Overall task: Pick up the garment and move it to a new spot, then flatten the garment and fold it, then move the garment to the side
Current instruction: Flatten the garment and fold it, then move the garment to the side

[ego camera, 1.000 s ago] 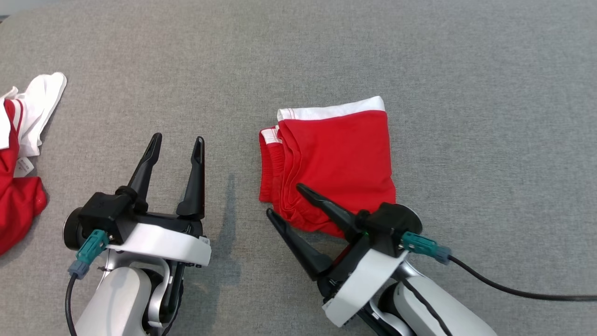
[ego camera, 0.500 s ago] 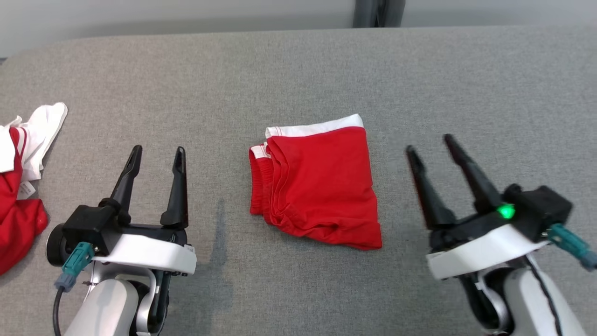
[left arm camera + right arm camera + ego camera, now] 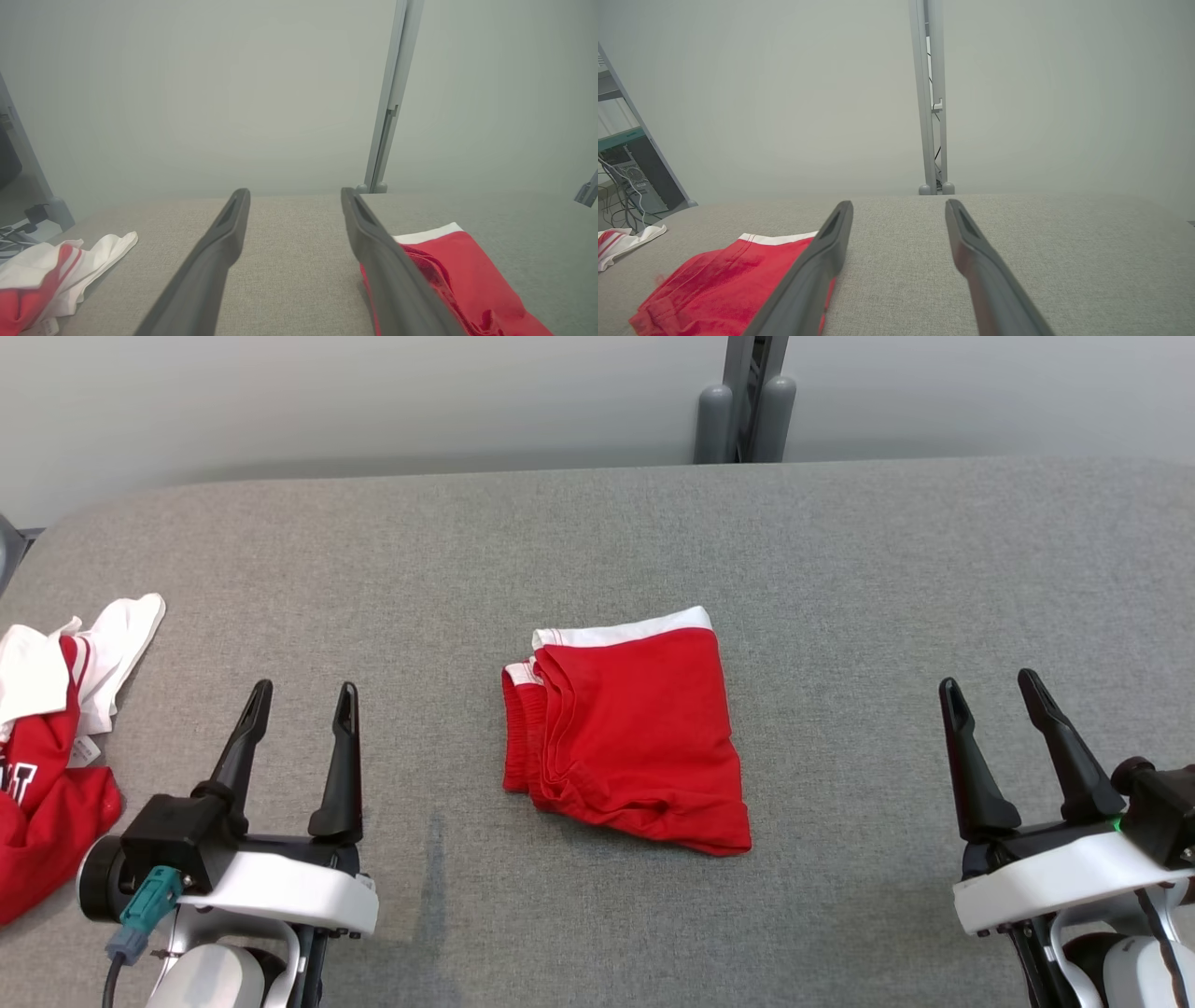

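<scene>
Left hand (image 3: 305,688) is idling released, nothing between its jaws, raised over the surface (image 3: 840,569) and well left of the garment (image 3: 635,737). Opposite it, the right hand (image 3: 988,679) is mirroring that well to the right, also spread and empty. Garment is lying mid-surface, neither hand touching it.

Reading it as already folded, so the side move is looking like what's left. Suggesting going in with the right hand at the near right corner, one finger sliding under the whole stack and the other on top, so every layer is getting pinched together. Pinching only the top ply is risking the fold peeling open. Keeping the lift low and the travel slow, heading right where the surface is bare; a crumpled red-and-white pile (image 3: 47,756) is occupying the left edge.

Materials: garment is looking like thin, soft, limp red knit, with a white band along the far edge and several stitched hem layers stacking on its left side. Roughly a square packet, near edge slightly wavy. Surface is grey woven cloth, matte, likely grabbing fabric, so dragging is probably bunching the bottom layer; lifting is looking safer. Fingers (image 3: 344,747) are long, dark, tapering and smooth-looking, so a deep bite is helping.
</scene>
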### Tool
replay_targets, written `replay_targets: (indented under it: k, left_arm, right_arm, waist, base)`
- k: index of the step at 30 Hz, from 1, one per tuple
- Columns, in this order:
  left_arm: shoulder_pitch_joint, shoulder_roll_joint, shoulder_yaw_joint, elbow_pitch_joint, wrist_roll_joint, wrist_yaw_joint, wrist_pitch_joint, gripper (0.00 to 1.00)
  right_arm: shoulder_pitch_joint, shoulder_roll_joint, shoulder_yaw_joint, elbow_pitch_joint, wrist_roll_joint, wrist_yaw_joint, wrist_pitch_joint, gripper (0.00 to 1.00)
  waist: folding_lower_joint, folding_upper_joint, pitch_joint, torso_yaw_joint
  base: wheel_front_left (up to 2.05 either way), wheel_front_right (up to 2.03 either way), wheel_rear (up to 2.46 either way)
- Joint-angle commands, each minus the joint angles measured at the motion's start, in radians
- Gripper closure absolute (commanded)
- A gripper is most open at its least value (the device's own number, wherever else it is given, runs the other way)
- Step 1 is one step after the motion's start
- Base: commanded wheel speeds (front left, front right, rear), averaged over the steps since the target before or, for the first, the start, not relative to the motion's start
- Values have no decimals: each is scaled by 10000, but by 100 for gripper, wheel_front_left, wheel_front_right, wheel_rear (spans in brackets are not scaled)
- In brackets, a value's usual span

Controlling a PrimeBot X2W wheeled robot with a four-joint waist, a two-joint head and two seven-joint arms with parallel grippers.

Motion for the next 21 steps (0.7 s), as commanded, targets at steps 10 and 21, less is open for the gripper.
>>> replay_targets:
  k: [10,21]
  left_arm:
    - [132,221,-159,9,237,133,160,0]
    - [-341,122,-384,-18,311,64,85,0]
  right_arm:
    - [345,-7,-131,-51,-1,1,205,0]
    - [-320,-327,172,571,-56,1,703,0]
  waist:
    - [0,0,-162,26]
    - [0,0,344,656]
  base:
    - [0,0,0]
    - [0,0,0]
